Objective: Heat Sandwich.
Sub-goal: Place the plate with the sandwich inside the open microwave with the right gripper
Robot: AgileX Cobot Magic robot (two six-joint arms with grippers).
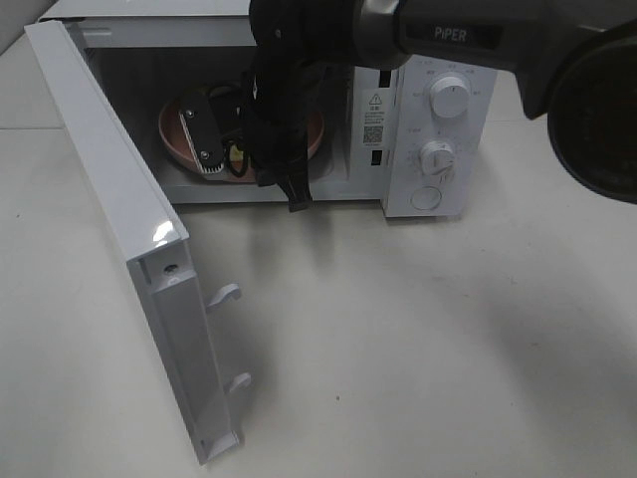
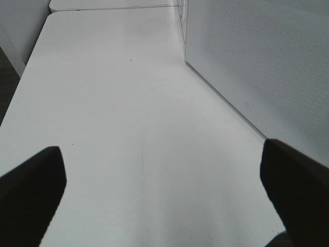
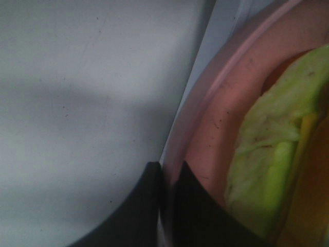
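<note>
From the high camera, the white microwave (image 1: 468, 149) stands on the table (image 1: 418, 349) with its door (image 1: 109, 199) swung wide open. The right arm comes in from above and reaches into the cavity. The right hand (image 1: 213, 171) sits at the front rim of the pink plate (image 1: 171, 134), which lies inside the oven. Only a small pale yellow sliver of the sandwich (image 1: 237, 157) shows on the plate, as the arm covers the rest. The two dials (image 1: 450, 100) on the panel are in plain view and nothing touches them. The left hand is not seen here.

The left wrist camera shows the left hand (image 2: 162, 154) spread wide and holding nothing. It hovers over bare table (image 2: 128, 103) beside the microwave's open door.

The right wrist camera shows the right hand (image 3: 167, 195) pinched narrow on the plate's rim (image 3: 216, 118), with one dark finger on either side of it. The sandwich (image 3: 267, 154), green leaf over yellow, rests on the plate close to the fingertips. The pale grey surface (image 3: 77, 103) beside the plate is probably the oven floor.

The loading looks nearly finished, since plate and sandwich are inside. I judge that what is left is to let go of the rim, draw the arm out, shut the door and turn the dials to start heating.
</note>
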